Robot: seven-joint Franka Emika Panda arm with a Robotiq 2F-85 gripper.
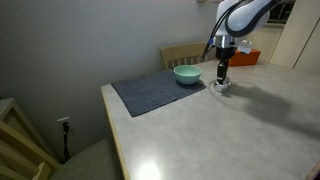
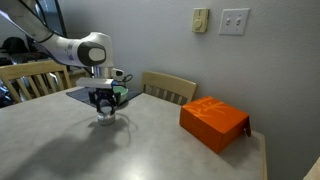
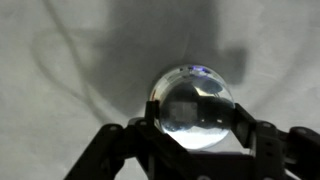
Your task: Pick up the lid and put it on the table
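Note:
The lid point(image 3: 192, 105) is a small round silvery dome. In the wrist view it fills the space between my two dark fingers, which lie against its left and right sides. My gripper point(image 3: 195, 120) is closing on it. In both exterior views the gripper point(image 1: 221, 79) point(image 2: 105, 104) points straight down, with the lid point(image 1: 221, 88) point(image 2: 105, 118) right at the surface of the pale table point(image 1: 240, 135) point(image 2: 110, 155). The lid touches the tabletop.
A teal bowl point(image 1: 187, 74) sits on a dark grey cloth mat point(image 1: 150, 93) just beside the gripper. An orange box point(image 2: 213, 122) lies on the table. A wooden chair point(image 2: 168, 87) stands behind the table.

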